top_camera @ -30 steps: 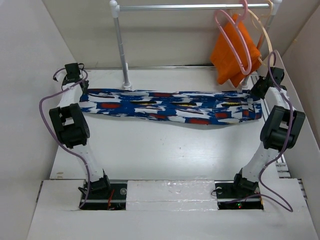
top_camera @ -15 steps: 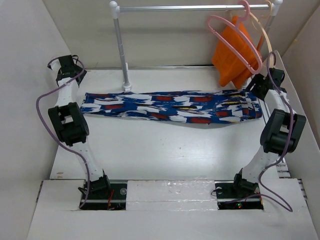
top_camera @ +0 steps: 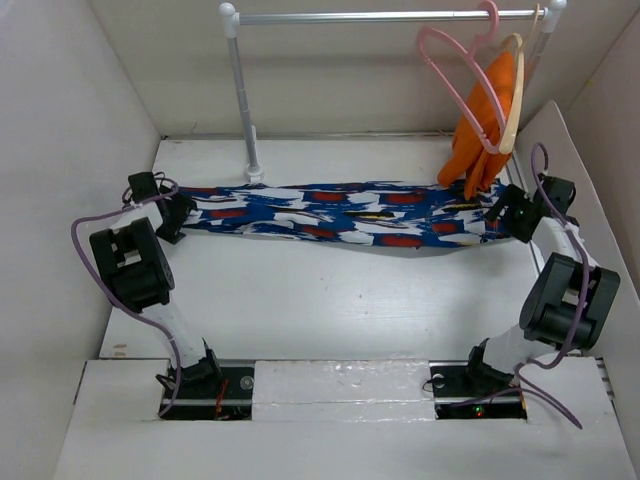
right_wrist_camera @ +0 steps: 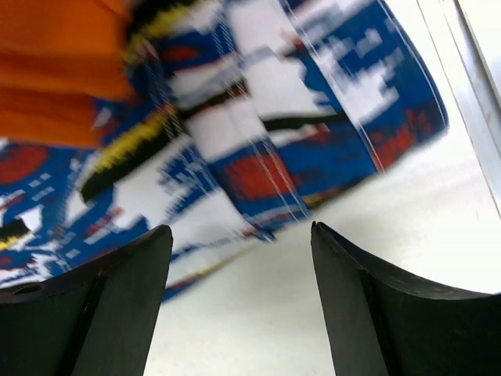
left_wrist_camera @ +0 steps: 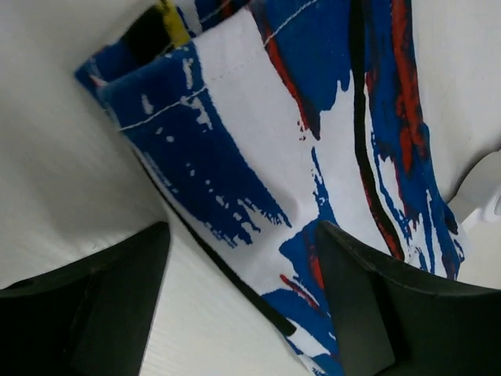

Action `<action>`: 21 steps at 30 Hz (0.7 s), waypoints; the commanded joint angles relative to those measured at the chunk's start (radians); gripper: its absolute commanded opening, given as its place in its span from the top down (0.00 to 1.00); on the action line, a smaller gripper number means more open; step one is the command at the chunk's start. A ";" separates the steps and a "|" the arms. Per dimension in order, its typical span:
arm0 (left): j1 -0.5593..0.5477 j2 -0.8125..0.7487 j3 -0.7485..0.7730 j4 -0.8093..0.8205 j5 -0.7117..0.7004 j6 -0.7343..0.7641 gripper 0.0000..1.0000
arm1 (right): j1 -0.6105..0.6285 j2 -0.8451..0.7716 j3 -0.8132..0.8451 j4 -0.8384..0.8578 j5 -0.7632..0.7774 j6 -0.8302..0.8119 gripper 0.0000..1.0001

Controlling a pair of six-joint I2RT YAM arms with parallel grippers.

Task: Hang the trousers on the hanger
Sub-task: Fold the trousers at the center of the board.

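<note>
Two pairs of jaws, both mine, both spread wide and pinching nothing. On my left gripper (top_camera: 180, 214) the black fingers (left_wrist_camera: 94, 305) stand well apart low over the table (top_camera: 340, 300). One end of the trousers (top_camera: 340, 214) lies flat just ahead of them. Its folded edge runs down into the gap between my fingers, and I cannot tell whether the cloth touches either one. My right gripper (top_camera: 498, 212) is open the same way at the other end. The patterned cloth there lies just beyond my fingertips, with bare white table between them.

Out from my jaws, the trousers stretch in a long band across the far half of the table, from one gripper to the other, lying on the surface. Behind them a white post (top_camera: 243, 100) rises to a rail (top_camera: 380, 16). The hanger (top_camera: 455, 80), pink, hangs by its hook near the rail's right end. Just beside it a cream hanger (top_camera: 515, 90) carries an orange cloth (top_camera: 485, 120). The lower tip of that cloth hangs above the right end of the trousers.
</note>
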 commanded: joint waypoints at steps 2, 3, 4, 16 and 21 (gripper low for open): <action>-0.004 0.047 -0.002 0.097 0.097 -0.030 0.28 | -0.071 -0.074 -0.058 0.039 -0.078 -0.027 0.23; -0.004 0.061 0.000 0.091 0.094 -0.042 0.29 | -0.088 -0.077 -0.072 0.031 -0.101 -0.028 0.22; -0.004 0.078 -0.003 0.085 0.091 -0.054 0.30 | -0.109 -0.081 -0.081 0.031 -0.118 -0.025 0.22; -0.004 0.089 0.009 0.044 -0.001 -0.041 0.88 | -0.221 0.109 -0.150 0.325 -0.260 0.092 0.21; -0.004 0.092 0.018 0.038 -0.013 -0.013 0.99 | -0.174 0.264 -0.133 0.454 -0.276 0.214 0.21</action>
